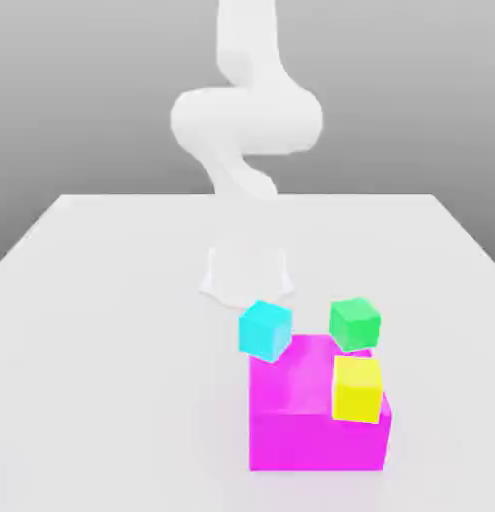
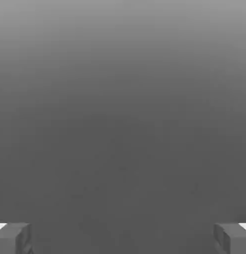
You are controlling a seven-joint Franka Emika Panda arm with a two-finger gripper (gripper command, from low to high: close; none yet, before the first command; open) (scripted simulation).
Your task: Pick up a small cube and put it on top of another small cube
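Observation:
The small cubes are in view. My gripper [image 2: 123, 238] is open in the hand view: one grey fingertip [image 2: 13, 238] and the other [image 2: 231, 238] stand far apart with nothing between them, facing a plain grey backdrop. In the exterior view the white arm [image 1: 246, 120] rises from its base [image 1: 246, 272] at the middle of the table and bends up out of the picture.
A big magenta cube [image 1: 316, 430] stands on the white table [image 1: 91, 350] in front of the base. A yellow cube [image 1: 357, 389] sits at its top right front corner. A tilted cyan cube [image 1: 264, 329] is at its far left corner, a green cube [image 1: 354, 322] at its far right corner.

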